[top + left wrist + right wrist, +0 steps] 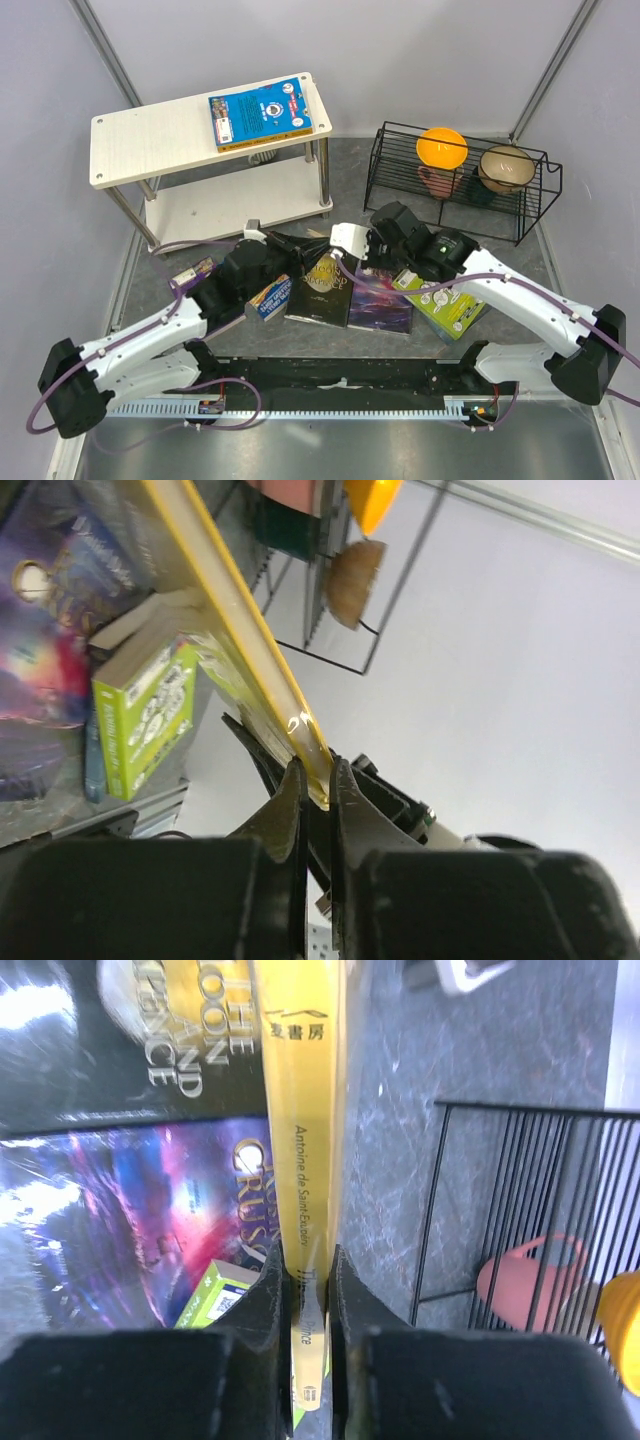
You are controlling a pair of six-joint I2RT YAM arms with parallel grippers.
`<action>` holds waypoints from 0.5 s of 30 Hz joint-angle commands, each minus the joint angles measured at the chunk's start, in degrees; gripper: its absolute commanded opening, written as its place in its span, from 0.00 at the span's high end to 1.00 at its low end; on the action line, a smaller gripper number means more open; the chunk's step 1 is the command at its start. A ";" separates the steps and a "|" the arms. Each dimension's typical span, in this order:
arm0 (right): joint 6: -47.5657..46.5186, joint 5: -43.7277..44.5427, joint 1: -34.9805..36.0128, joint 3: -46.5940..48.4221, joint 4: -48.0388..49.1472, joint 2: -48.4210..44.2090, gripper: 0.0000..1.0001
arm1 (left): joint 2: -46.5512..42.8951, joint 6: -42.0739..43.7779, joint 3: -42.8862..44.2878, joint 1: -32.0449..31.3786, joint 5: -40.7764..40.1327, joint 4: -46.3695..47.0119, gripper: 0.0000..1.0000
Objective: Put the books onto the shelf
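My left gripper (pixel 316 780) is pinching a corner of the yellow book (pixel 302 1110); my right gripper (pixel 305 1280) is clamping its spine end. From above, my arms are hiding it. A blue book (pixel 265 112) is lying on the shelf (pixel 150 145).

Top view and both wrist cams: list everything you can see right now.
shelf: one, pale wood on chrome legs, far left.
blue book: one, flat on the shelf's top board.
yellow book: one, on edge, clamped by both grippers.
black-and-gold book: one, flat, centre.
galaxy book: one, dark purple, right of that.
lime-green book: one, by the right arm.
blue-and-white book: one, by the left arm.
wire rack: one, black, far right.
orange bowl: one, in the rack.
tan bowl: one, in the rack.
pink mug: one, in the rack.
left gripper: black, shut on the yellow book.
right gripper: black, likewise.
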 commanded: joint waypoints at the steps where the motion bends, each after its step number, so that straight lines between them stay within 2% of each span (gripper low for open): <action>1: 3.58 -4.33 -0.96 10.12 -1.18 0.38 1.00 | -7.58 14.86 -0.18 0.41 0.61 -0.74 0.70; 3: 4.37 -6.51 -1.49 13.03 -2.24 1.08 1.00 | -10.93 19.63 0.08 1.29 0.69 -4.69 0.59; 4: 4.64 -7.14 -1.67 15.92 -2.85 1.35 1.00 | -12.42 22.79 0.52 1.64 1.04 -6.01 0.48; 6: 4.99 -8.29 -2.54 18.74 -4.43 2.14 1.00 | -17.52 33.41 2.97 2.34 1.57 -11.26 0.43; 7: 4.99 -9.25 -3.07 21.28 -5.31 2.32 1.00 | -19.10 42.33 4.29 2.52 2.53 -12.95 0.38; 8: 5.08 -9.78 -3.42 22.70 -5.75 2.84 1.00 | -21.03 46.68 6.04 2.43 2.98 -14.88 0.36; 9: 5.26 -10.22 -3.60 24.19 -6.28 3.28 1.00 | -21.75 50.64 10.06 2.43 3.07 -20.64 0.34; 10: 5.26 -11.10 -3.86 27.16 -7.42 3.63 1.00 | -22.19 57.55 12.37 2.43 2.11 -23.66 0.32; 12: 5.08 -11.89 -3.95 30.34 -8.56 4.69 1.00 | -22.46 64.01 18.68 2.43 0.97 -31.98 0.29; 15: 4.99 -12.69 -3.95 37.72 -10.94 6.79 1.00 | -22.46 72.72 24.23 2.43 -2.29 -37.47 0.27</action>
